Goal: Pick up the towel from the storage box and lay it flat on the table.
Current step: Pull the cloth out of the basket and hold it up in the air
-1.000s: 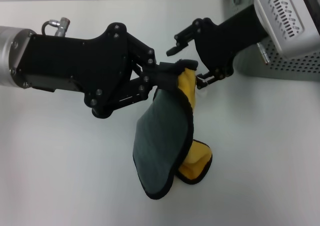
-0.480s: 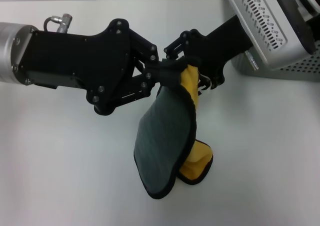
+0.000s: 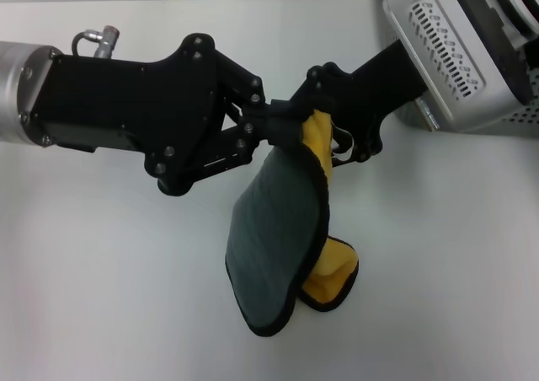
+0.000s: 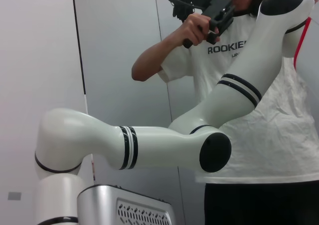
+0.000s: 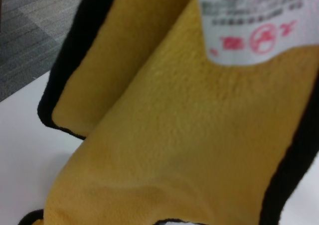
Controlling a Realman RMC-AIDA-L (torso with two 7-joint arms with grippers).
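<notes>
The left tool (image 3: 282, 128) reaches in from the left over the white desk (image 3: 109, 263), its black fingers clenched on the upper edge of the towel (image 3: 278, 246). The towel hangs down from that grip, its grey-green reverse side turned toward the head camera and its black stitched border running round the curve; the lower end is folded over and rests on the desk nearer the robot, with the yellow face showing there.

The right tool (image 3: 324, 132) comes in from the far right and reaches the hanging towel well below the left tool's grip. Its fingers sit around the yellow fold, but whether they are pressed onto the cloth or apart from it cannot be told.

In the right wrist view the yellow cloth fills almost everything, with its white tag (image 5: 254, 23) printed in grey and red.

The storage box (image 3: 526, 111) stands at the far right edge of the desk, mostly hidden behind the right arm's wrist housing, well apart from the towel's lower end.
</notes>
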